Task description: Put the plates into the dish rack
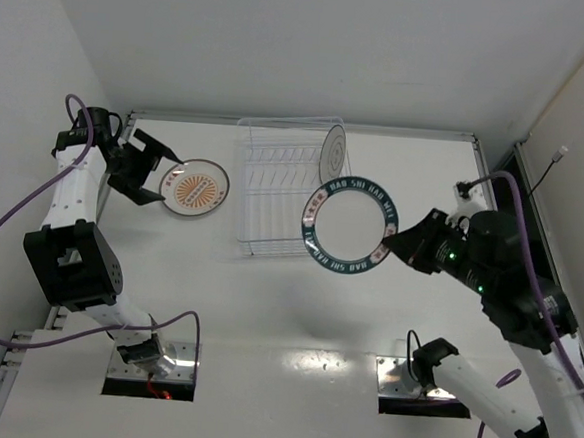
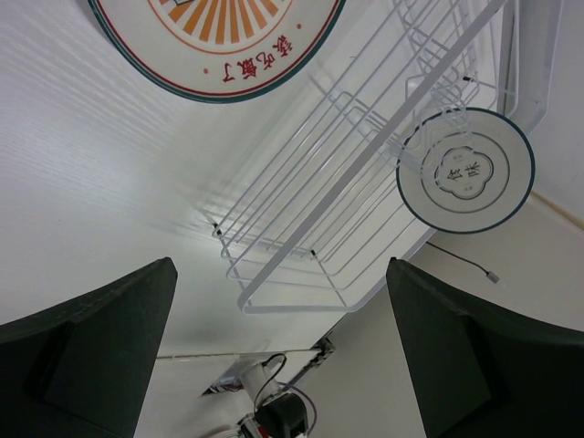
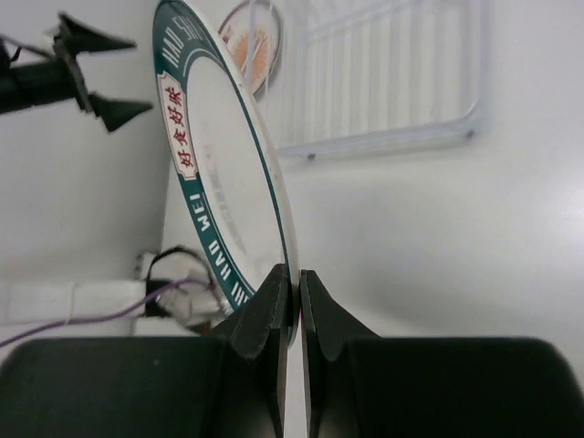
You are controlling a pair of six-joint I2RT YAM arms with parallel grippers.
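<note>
In the top view the dish rack (image 1: 279, 193) stands at the back middle of the white desk (image 1: 266, 307). The ring plate (image 1: 333, 154), white with a thin dark ring, stands upright between the tines at the right end of the rack. The orange plate (image 1: 195, 187) lies flat on the desk, just beside the left side of the rack. The left gripper (image 1: 165, 178) is at the left edge of this plate, with its jaws spread wide and nothing between them. The right gripper (image 1: 396, 241) is clenched on the right rim of the blue-green plate (image 1: 350, 226). It holds this plate in the air, at the near right corner of the rack. Whether the plate touches the wire cannot be told from here.

In the left wrist view the left gripper (image 2: 280, 269) is released. Its two dark fingers (image 2: 100, 338) stand far apart at the bottom corners. The orange plate (image 2: 219, 46) is at the top edge, on the desk. The dish rack (image 2: 365, 182) runs across the middle, and the ring plate (image 2: 465, 171) stands in its far end.

In the right wrist view the right gripper (image 3: 294, 278) pinches the thin edge of the blue-green plate (image 3: 219, 182), which stands up from the jaws, seen almost from the side. Behind it are the dish rack (image 3: 383, 82) and a part of the orange plate (image 3: 251, 46). The open left gripper (image 3: 96, 73) is at the upper left.
</note>
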